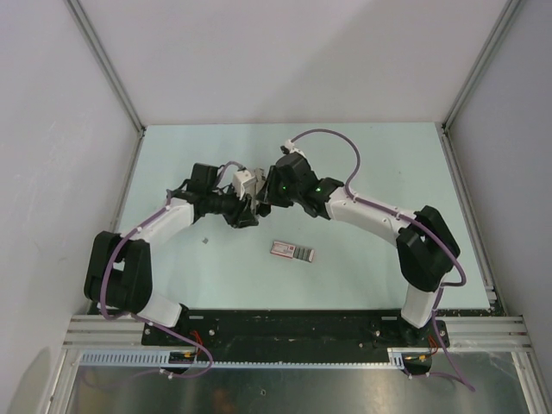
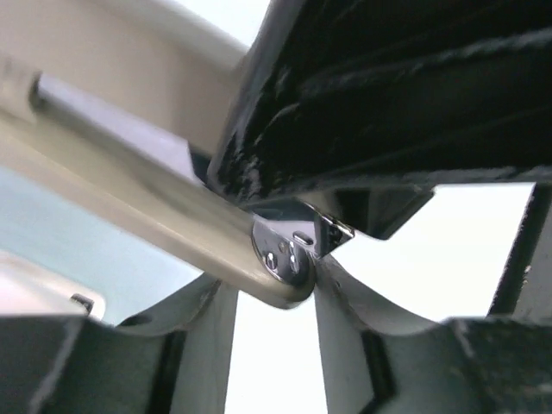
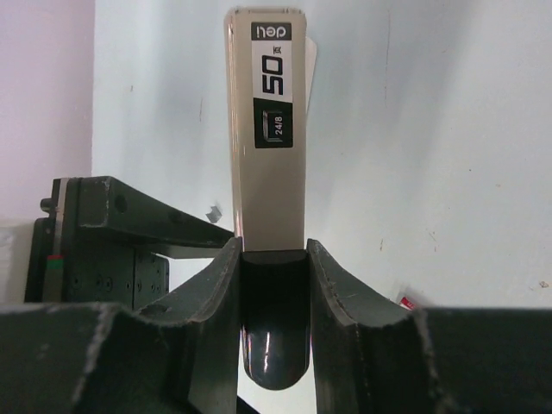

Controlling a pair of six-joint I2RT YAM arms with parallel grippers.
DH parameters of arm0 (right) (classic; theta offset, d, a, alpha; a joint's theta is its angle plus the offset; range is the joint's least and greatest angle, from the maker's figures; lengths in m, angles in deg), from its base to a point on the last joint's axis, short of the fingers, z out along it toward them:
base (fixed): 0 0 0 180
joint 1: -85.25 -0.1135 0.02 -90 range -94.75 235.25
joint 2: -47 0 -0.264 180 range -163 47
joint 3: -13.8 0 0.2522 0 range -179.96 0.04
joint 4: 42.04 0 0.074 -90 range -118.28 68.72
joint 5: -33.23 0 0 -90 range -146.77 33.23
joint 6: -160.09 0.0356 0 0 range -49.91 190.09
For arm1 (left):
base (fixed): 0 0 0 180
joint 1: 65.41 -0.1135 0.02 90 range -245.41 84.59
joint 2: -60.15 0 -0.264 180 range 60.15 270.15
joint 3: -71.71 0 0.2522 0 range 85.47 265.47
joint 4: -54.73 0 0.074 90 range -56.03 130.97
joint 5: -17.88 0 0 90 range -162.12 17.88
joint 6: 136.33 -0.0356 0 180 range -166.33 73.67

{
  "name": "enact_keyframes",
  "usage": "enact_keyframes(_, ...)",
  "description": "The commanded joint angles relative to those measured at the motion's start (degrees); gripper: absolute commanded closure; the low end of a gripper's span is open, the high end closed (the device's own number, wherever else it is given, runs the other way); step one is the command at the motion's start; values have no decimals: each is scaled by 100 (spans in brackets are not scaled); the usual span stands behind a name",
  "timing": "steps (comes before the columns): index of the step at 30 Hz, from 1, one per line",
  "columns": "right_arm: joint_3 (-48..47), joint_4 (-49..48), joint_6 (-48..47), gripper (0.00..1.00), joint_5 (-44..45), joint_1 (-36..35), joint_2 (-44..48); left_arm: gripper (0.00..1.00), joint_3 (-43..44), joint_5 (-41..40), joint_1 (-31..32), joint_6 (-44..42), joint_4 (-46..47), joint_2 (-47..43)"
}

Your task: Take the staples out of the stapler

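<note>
Holding the stapler [image 3: 267, 147] with the right gripper [image 3: 274, 259], both fingers pressed on its sides, over the middle of the table [image 1: 405, 164]. Facing it from the left, the left gripper [image 2: 276, 289], fingers just beside the stapler's riveted end; cannot tell if pinching or only near. Crowding the left wrist view from above, the right gripper's black body. Lying on the table, on the near side of the grippers, a flat pink-and-grey packet [image 1: 293, 251]; more to the left, well apart from it, a tiny grey staple [image 1: 205, 241]. Pale green table with few small marks. White walls [image 1: 285, 52] on three sides, metal posts [image 1: 108, 69] in the corners, metal rails [image 1: 483, 332] at the near edge.
</note>
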Motion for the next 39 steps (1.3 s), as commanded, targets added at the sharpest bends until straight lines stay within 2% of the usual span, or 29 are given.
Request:
enact_keyframes(1,-28,-495,87,100,-44,-50,415,67,235,6,8,-174,136,-45)
enact_keyframes(5,139,-505,44,100,-42,-118,463,95,262,-70,8,-183,134,0)
enact_keyframes(7,210,-472,-36,100,-44,-153,478,99,264,-120,8,-201,137,5)
enact_keyframes(12,417,-354,-292,100,-27,-220,541,100,245,-379,8,-360,138,-40)
enact_keyframes(18,611,-109,-730,100,-16,-205,738,100,305,-1172,8,-954,214,12)
enact_keyframes(39,1654,254,-1543,100,56,-544,1431,100,957,-2746,81,-1801,1223,736)
